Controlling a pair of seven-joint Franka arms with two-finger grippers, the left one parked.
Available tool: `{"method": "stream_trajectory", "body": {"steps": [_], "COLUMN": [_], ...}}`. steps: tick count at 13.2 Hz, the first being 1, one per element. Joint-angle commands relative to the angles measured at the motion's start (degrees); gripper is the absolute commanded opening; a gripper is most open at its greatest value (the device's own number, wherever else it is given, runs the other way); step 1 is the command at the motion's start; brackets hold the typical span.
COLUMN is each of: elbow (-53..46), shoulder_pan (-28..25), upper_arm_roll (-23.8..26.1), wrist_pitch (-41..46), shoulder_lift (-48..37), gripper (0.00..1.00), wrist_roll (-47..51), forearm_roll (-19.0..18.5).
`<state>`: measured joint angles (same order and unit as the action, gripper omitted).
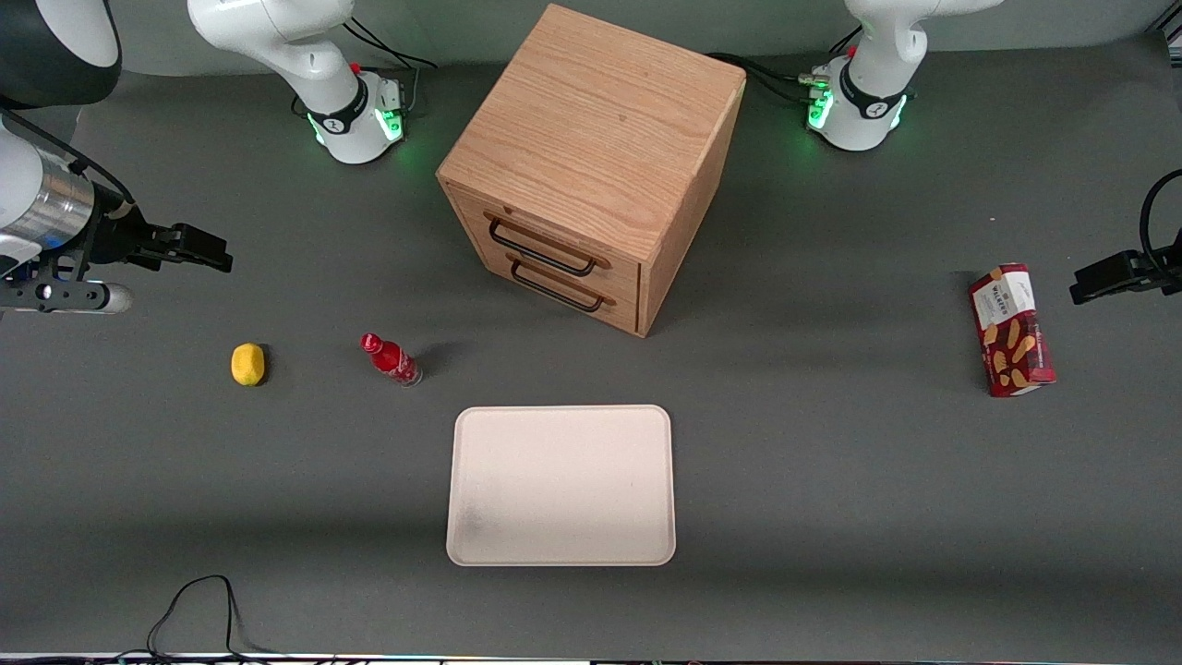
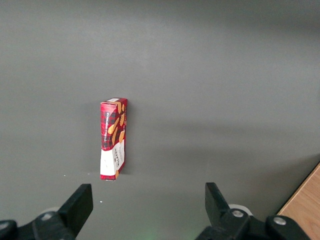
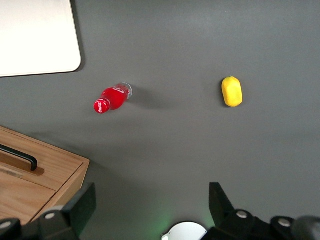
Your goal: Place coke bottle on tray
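Nothing done yet: coke bottle [image 1: 391,359] stands on the bare table [image 1: 831,480], apart from the tray [image 1: 560,545], just off the tray's corner nearest the lemon [image 1: 247,364]. Appears upright, long axis vertical, red cap up, clear base down. Gripper [image 1: 208,251] hangs high at the working arm's end, spread wide, holding nothing. Left: reach, grasp, carry, set down.
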<state>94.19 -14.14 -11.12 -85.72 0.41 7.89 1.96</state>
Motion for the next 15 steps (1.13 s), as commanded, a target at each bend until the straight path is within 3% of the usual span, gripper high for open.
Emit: {"method": "stream_trajectory", "body": {"steps": [1, 15], "elbow": [-2.51, -5.85], "shoulder_pan": [-0.19, -0.63], "upper_arm_roll": [-0.40, 0.82], "wrist_pitch": [2.65, 3.89], "shoulder_lift": [0.91, 2.40], "gripper": [1.00, 1.00], "wrist_roll": [-0.16, -0.25], "forearm_roll": [0.07, -0.46]}}
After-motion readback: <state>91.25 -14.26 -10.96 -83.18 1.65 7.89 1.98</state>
